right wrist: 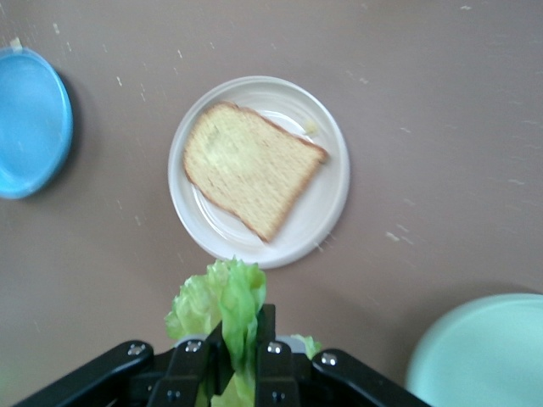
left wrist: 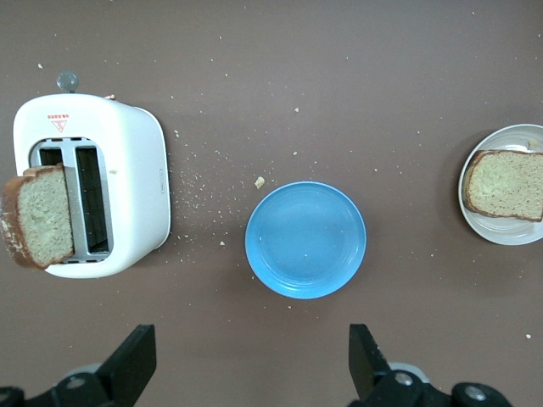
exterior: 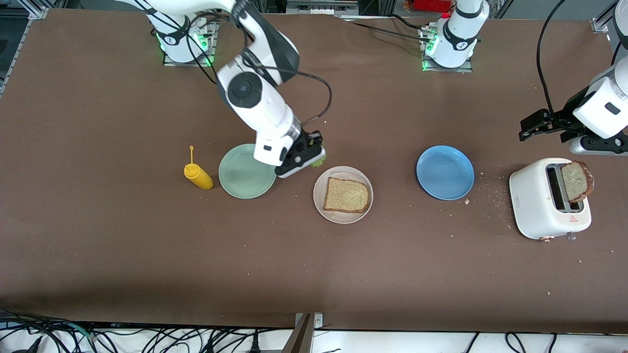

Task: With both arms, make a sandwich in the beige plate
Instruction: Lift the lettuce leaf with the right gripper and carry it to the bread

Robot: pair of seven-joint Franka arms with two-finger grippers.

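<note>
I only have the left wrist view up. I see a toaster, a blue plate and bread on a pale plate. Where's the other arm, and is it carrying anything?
Observer: The right gripper is shut on a lettuce leaf, in the air between the mint-green plate and the beige plate.
Operator: Anything on that green plate?
Observer: Nothing shows on it. A yellow squeeze bottle stands beside it, toward the right arm's end of the table.
Operator: And my own gripper?
Observer: The left gripper is open, waiting above the table near the toaster.

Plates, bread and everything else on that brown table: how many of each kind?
Round plates: 3, pale beige, mint-green, blue
Brown bread slices: 2, on beige plate, in toaster
White toaster: 1
Yellow squeeze bottle: 1
Green lettuce leaf: 1
Total: 8
</note>
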